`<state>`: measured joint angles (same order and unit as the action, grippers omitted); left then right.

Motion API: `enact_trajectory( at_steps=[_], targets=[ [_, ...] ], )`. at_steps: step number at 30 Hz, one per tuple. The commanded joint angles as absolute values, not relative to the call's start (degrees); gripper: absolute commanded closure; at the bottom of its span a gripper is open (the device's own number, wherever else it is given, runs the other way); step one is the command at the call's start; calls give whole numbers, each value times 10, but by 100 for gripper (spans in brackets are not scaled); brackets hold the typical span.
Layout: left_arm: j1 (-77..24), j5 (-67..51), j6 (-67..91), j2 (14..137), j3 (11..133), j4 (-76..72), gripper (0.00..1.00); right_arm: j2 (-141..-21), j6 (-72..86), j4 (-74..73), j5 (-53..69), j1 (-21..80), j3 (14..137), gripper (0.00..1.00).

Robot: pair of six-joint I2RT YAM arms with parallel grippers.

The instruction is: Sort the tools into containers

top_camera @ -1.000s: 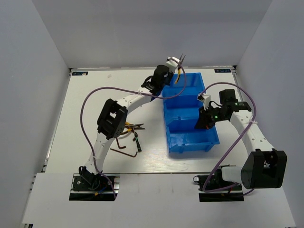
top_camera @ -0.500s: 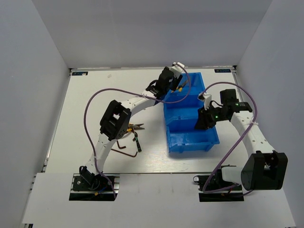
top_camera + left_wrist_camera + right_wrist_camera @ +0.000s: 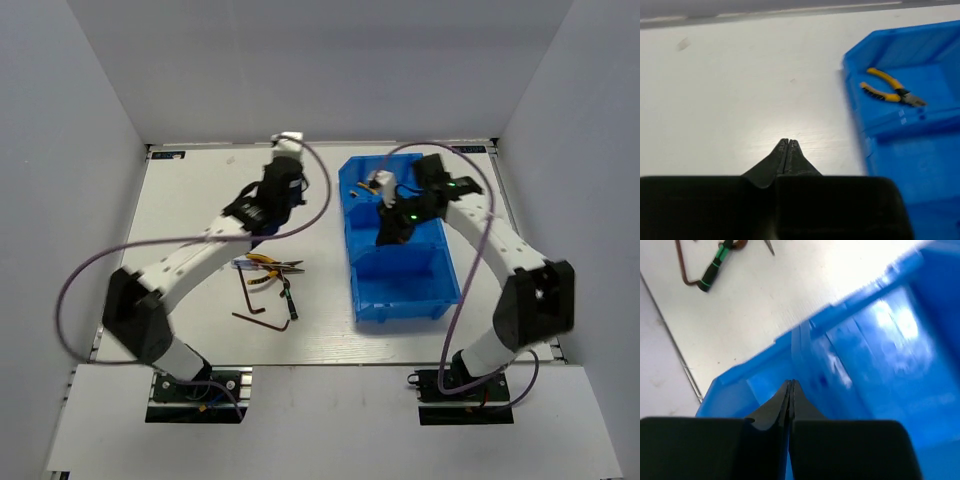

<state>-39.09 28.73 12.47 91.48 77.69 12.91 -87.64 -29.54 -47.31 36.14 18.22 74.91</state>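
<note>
Three joined blue bins [image 3: 405, 308] stand right of centre. One pair of yellow-and-black pliers [image 3: 891, 91] lies in the far bin. My left gripper [image 3: 287, 152] is shut and empty over bare table left of the far bin [image 3: 855, 52]. My right gripper [image 3: 386, 234] is shut and empty, low over the middle bin next to a divider wall [image 3: 805, 340]. On the table lie more yellow-handled pliers [image 3: 268, 263], a dark screwdriver with green bands [image 3: 287, 297] and a thin hex key [image 3: 262, 316]. The screwdriver [image 3: 715, 269] and hex key [image 3: 682, 271] also show in the right wrist view.
Purple cables [image 3: 90, 265] loop over both arms. The white table ends at a back edge [image 3: 320, 146] by the grey walls. The loose tools lie under the left arm's forearm.
My left gripper, which held pliers at the far bin, has let them go there and swung left over the table. My right gripper has moved from the near end toward the far bin.
</note>
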Motion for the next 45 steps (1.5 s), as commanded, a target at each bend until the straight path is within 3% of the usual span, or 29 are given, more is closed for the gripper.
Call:
enact_trajectory(
  at_steps=[1,2,4,5,7,13,25,41,45],
  targets=[
    [-388,341,270,772,659,293,79,-949,-278,-427,288,289,814,100],
    [-388,341,303,741,635,315,63,-967,-264,-420,276,302,828,100],
    [-388,325,366,681,571,343,35,-1046,-231,-424,247,348,890,84],
    [-388,325,403,632,556,374,32,-1068,-212,-425,243,358,931,72],
    [-388,325,440,589,521,410,29,-1135,-183,-416,223,382,980,62],
    [-388,325,498,470,476,491,29,-1228,-133,-338,224,432,1070,60],
    [-388,325,505,411,475,546,29,-1385,-21,-242,247,500,1216,55],
    [-388,330,495,429,475,517,28,-1402,-61,-242,199,507,1187,54],
    [-388,330,495,429,475,517,28,-1401,-80,-246,191,508,1166,59]
  ],
)
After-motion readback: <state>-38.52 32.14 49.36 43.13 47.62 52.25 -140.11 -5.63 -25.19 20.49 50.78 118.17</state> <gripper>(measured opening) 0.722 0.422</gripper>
